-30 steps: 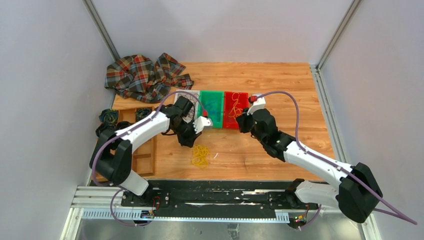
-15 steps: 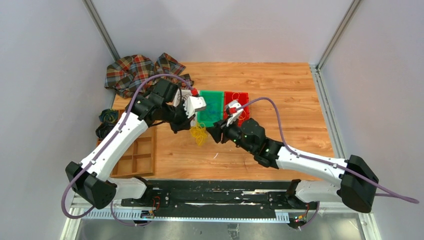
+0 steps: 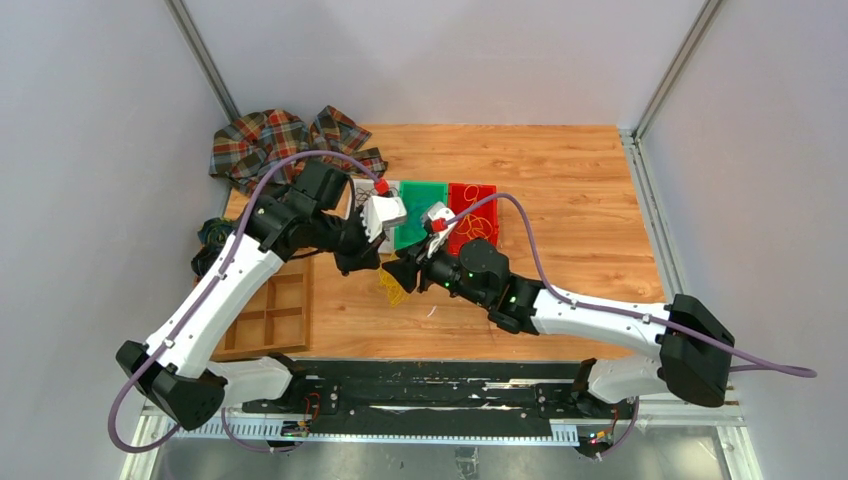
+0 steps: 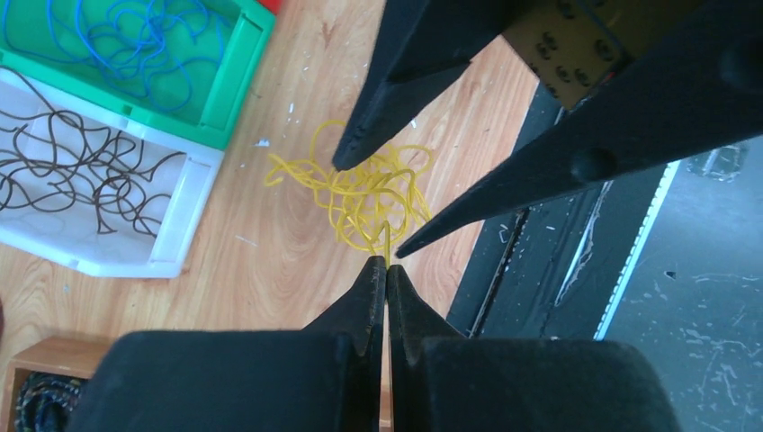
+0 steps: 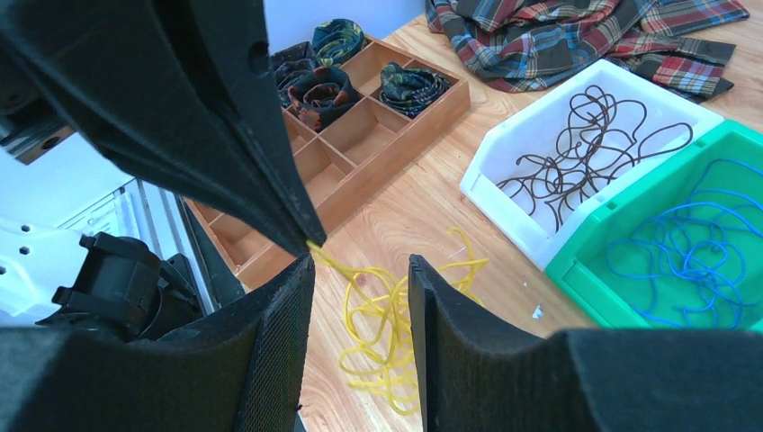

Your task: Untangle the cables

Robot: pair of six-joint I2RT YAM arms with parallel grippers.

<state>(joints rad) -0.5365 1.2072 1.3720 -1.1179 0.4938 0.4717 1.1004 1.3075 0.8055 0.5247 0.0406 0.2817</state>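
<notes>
left pincer: your left gripper (image 4: 387, 270) has its tips squeezed together on a single yellow strand, so I read it as the anchor while the clump hangs off it
right pincer: your right gripper (image 5: 360, 270) is partly open, one finger on each side of that strand, just below the left tips; my guess is it's lining up to grab a second strand and tug the knot apart
where the cables are: the yellow cables (image 4: 369, 193) sit over bare wood just on the near side of the green bin (image 5: 594, 288), toward the arm bases; can't tell if the bottom loops touch the table (image 3: 580, 200) or hang free
why out there: probably so both arms get room to pull without dragging anything out of the green bin
inside the green bin: loose blue cables (image 5: 684, 243), apart from the yellow ones
left of the green bin: white bin (image 5: 504, 216) touching it, dark cables (image 5: 576, 153) inside
right of the green bin: red bin (image 3: 470, 187), looks like a few yellow loops in it
further left of the green bin: wooden tray (image 5: 405, 148) with dark coiled bundles (image 5: 409, 85) in its far compartments, plaid cloth (image 3: 280, 150) beyond
in the way: mostly your own fingers, since the two grippers are crowded nearly tip to tip, so closing the right one could clip the left; the green bin wall is also near enough to snag a swinging loop
</notes>
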